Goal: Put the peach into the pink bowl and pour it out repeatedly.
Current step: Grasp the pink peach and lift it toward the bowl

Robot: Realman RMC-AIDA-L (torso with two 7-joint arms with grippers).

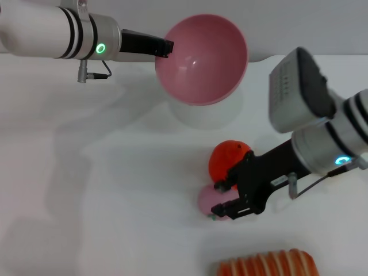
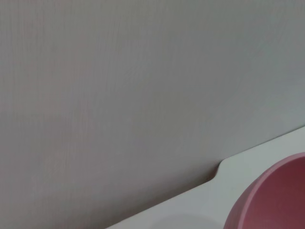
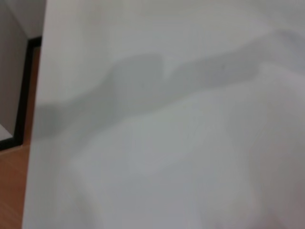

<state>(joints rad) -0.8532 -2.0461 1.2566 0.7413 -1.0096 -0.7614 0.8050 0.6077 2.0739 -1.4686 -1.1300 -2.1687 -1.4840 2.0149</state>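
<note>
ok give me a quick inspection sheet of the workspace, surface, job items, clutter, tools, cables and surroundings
Surface: white table, arm shadows on it.
Job's things: pink bowl held tilted above the table, empty; peach on the table beside the orange-red fruit.
Clutter: orange-and-white striped item at the near edge.
Grippers: left tool gripping the bowl's rim; right tool above the peach, closure unclear.
Cables: thin cable on the right wrist.
Surroundings: grey wall; wooden floor.

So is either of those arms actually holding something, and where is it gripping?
The left gripper holds the pink bowl by its rim, tilted above the table. The right gripper has its fingers above the peach, which sits on the table.
</note>
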